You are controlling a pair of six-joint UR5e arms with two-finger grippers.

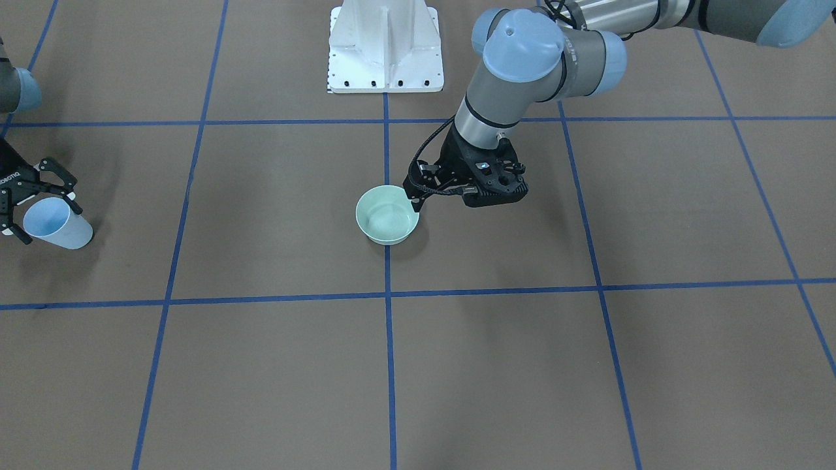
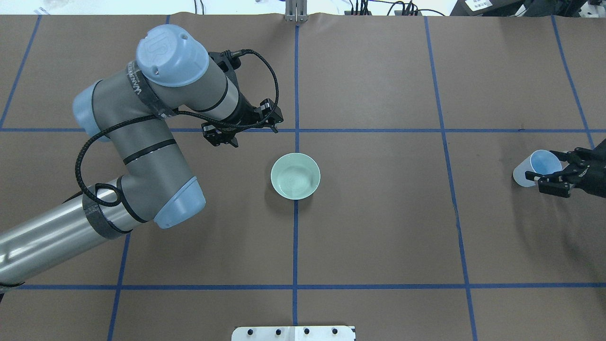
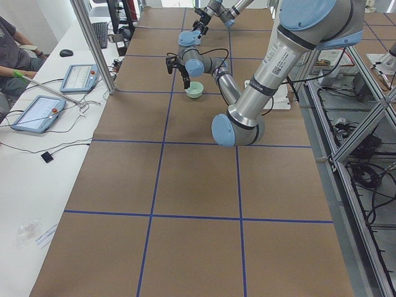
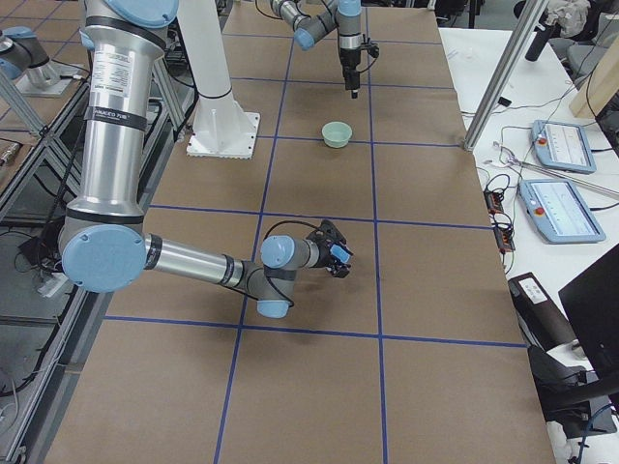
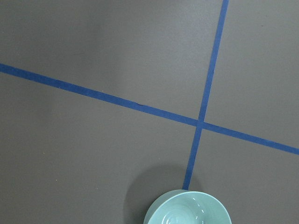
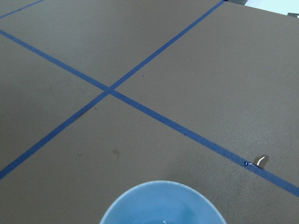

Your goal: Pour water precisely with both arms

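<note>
A pale-green bowl (image 1: 386,214) stands on the brown table on a blue tape line; it also shows in the overhead view (image 2: 295,175) and at the bottom edge of the left wrist view (image 5: 187,209). My left gripper (image 1: 417,199) hangs just beside the bowl's rim, above the table, and its fingers look open and empty. My right gripper (image 1: 49,222) is open at a light-blue cup (image 2: 532,171), far from the bowl. The cup's rim fills the bottom of the right wrist view (image 6: 163,205).
The white pedestal base (image 1: 385,46) stands at the robot's side of the table. Blue tape lines divide the brown surface into squares. A side table with tablets (image 3: 37,111) and a seated person runs along the far edge.
</note>
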